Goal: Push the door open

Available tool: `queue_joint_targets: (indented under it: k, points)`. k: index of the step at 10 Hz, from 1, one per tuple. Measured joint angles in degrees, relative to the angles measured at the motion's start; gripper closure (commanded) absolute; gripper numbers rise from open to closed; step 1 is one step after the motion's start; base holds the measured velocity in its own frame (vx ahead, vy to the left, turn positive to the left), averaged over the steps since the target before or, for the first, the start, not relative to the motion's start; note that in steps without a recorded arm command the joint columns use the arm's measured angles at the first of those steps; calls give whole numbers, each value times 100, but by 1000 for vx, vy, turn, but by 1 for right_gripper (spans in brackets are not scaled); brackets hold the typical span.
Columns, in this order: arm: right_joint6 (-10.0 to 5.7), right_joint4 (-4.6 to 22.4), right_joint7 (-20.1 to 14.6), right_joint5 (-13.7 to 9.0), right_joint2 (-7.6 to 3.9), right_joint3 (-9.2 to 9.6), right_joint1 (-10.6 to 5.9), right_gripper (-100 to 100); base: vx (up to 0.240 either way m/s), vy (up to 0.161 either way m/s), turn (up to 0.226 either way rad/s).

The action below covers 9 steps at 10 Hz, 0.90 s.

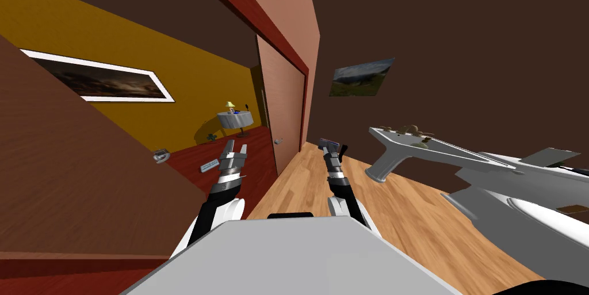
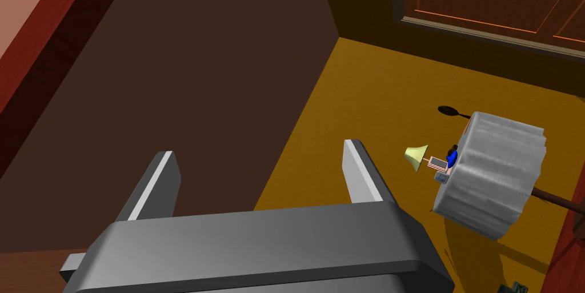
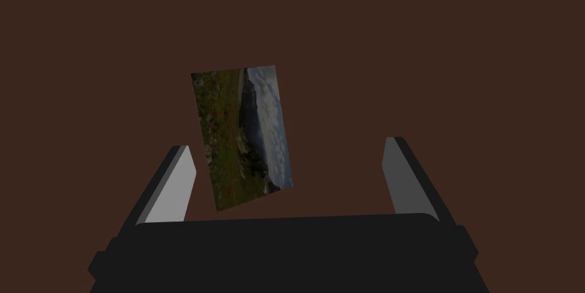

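Door [image 1: 86, 171] stands ajar on my left, handle [image 1: 161, 155] near my left hand [image 1: 236, 148]. That hand is open and empty, aimed through the gap. A push needs no grip. Right hand [image 1: 333, 146] is open and idle.

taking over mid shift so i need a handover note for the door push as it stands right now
Left gripper: open, empty, raised in the doorway gap, touching nothing.
Right gripper: open, empty, facing the dark wall.
Door: brown leaf on my left, handle at its edge; past it the round table and its room show.
Done: door looks partly open.
To do: if more swing is needed, push the leaf with the left arm.
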Motion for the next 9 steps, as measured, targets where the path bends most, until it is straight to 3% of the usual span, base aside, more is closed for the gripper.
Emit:
queue_joint_targets:
  k: [4, 7, 9]
  points:
    - [-75, 466, -77, -43, -74, 312, -246, -100, 93, -18, 1]
    - [-231, 867, -147, -82, -147, 589, -355, -100, 104, -11, 0]
    - [-343, 1263, -184, -102, -151, 775, -541, -100, 99, -20, 2]
